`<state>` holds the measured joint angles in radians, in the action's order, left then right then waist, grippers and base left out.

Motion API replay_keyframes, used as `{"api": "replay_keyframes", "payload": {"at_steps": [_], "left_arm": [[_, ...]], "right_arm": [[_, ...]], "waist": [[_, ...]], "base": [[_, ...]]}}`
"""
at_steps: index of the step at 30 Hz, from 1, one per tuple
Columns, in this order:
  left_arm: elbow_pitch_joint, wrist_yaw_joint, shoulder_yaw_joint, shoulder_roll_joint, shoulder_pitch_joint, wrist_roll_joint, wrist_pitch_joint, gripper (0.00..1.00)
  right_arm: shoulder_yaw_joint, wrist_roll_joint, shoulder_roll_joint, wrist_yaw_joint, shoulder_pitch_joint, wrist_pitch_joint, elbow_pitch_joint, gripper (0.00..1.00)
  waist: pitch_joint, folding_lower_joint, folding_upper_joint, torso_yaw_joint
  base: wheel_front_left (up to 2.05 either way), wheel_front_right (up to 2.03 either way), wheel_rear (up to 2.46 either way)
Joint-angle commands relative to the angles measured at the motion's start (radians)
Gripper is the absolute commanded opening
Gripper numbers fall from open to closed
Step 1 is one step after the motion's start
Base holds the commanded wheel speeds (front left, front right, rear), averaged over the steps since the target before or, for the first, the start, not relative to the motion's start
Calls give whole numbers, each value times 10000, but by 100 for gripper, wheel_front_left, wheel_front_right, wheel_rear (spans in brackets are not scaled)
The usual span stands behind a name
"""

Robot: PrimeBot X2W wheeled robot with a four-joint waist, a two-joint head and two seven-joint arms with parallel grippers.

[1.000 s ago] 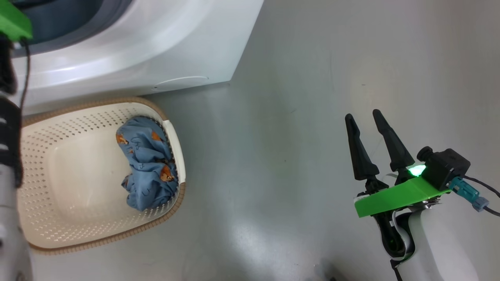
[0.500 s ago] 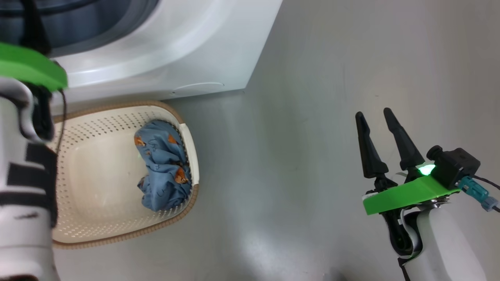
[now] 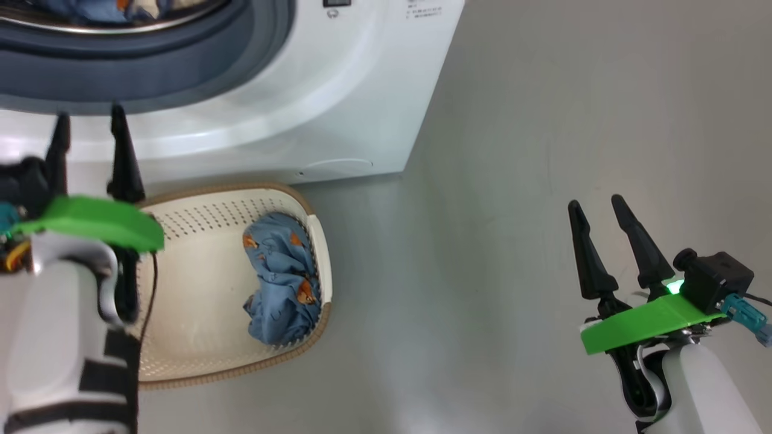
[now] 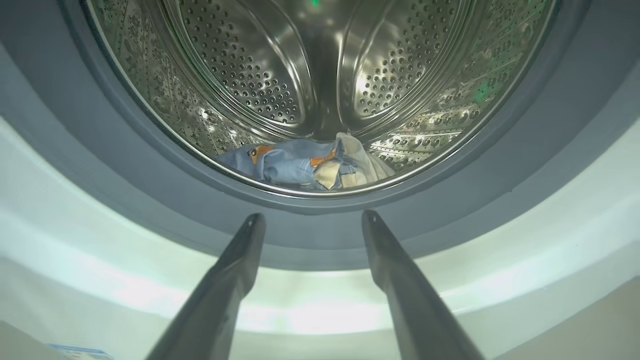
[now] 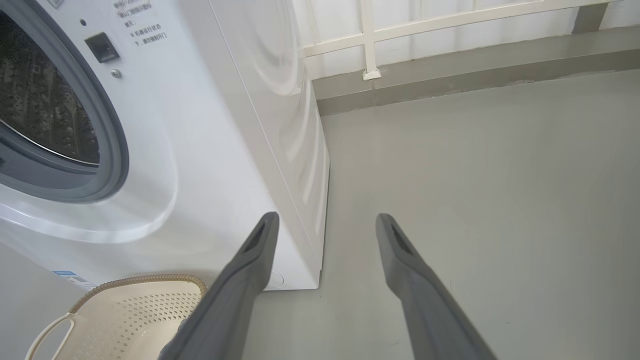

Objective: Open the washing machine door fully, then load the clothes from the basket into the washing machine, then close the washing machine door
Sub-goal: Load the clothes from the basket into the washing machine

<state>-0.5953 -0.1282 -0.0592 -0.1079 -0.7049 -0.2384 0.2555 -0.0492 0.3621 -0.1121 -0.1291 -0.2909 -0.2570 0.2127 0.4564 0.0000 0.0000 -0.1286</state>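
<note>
Laundry room: washing machine, basket, grey floor.

One washing machine, one basket, two clothes bundles, two claws.

Arm hardware, external appearance.
The left gripper and the right gripper each have two tapered, pointed black fingers above a bright green plate. The right wrist carries a black camera block, a lit green lamp and a teal plug. The left forearm is white with black bands and a thin black cable.
</note>
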Motion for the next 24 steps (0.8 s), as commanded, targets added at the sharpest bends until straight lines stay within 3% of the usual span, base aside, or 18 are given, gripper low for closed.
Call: {"api": "replay_keyframes", "payload": {"at_steps": [1,24], "left_arm": [[429,-25,-325,-273,419,175,63,100],[2771,-25,-750,417,5296,388,63,100]], "right_arm": [[-169,-110,-114,-16,282,-48,-174,100],[-164,-85,-590,-16,1870,-48,91,100]], "waist": [[-361,0,0,179],[-2712,0,0,509]], "base": [[0,0,0],[0,0,0]]}}
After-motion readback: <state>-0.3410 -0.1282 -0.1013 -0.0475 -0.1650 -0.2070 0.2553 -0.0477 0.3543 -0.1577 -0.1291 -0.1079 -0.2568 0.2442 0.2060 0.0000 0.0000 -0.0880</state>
